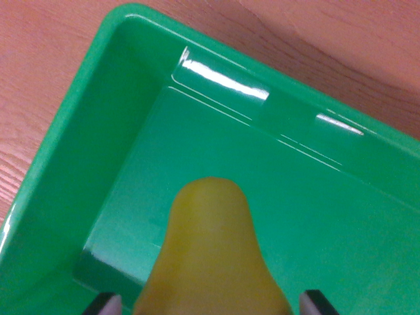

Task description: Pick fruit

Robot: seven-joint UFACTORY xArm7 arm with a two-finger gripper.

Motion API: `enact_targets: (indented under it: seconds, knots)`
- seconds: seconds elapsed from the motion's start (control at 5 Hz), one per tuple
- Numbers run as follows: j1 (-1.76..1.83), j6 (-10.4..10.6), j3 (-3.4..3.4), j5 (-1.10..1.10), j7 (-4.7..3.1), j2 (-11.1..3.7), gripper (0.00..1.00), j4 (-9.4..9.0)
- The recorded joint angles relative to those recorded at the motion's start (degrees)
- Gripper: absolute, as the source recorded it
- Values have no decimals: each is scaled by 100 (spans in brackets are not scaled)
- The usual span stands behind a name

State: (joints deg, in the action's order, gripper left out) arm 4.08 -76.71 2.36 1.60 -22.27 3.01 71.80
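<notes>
Wooden table (46,85) bears unlabelled green tray (79,131); gripper (211,306) flanks yellow fruit (210,249).

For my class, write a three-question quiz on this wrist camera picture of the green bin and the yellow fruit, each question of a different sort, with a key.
1. True or false: the yellow pear-shaped fruit sits between the gripper fingertips, above the glossy green plastic bin.
2. Multiple choice: what surface lies under the bin? A) blue cloth B) reddish wooden tabletop C) metal grate
3. Fill in: apart from the fruit, the bin's floor shows ____ other objects.

Key: 1 true; 2 B; 3 no. Whether the fruit touches the bin's floor cannot be told from this view.
</notes>
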Motion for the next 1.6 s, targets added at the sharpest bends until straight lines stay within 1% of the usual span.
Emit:
enact_targets:
  seconds: [0.2, 0.4, 0.6, 0.8, 1.0, 1.2, 1.6]
  knots:
    - [-2, -195, 0, 1, 3, 73, 100, 122]
    - [-2, -195, 0, 1, 3, 73, 100, 122]
    - [-3, -355, 0, 1, 5, 133, 100, 222]
    - [-3, -355, 0, 1, 5, 133, 100, 222]
    - [-5, -502, 0, 1, 7, 189, 100, 313]
    - [-5, -502, 0, 1, 7, 189, 100, 313]
    - [-7, -681, 0, 2, 9, 256, 100, 425]
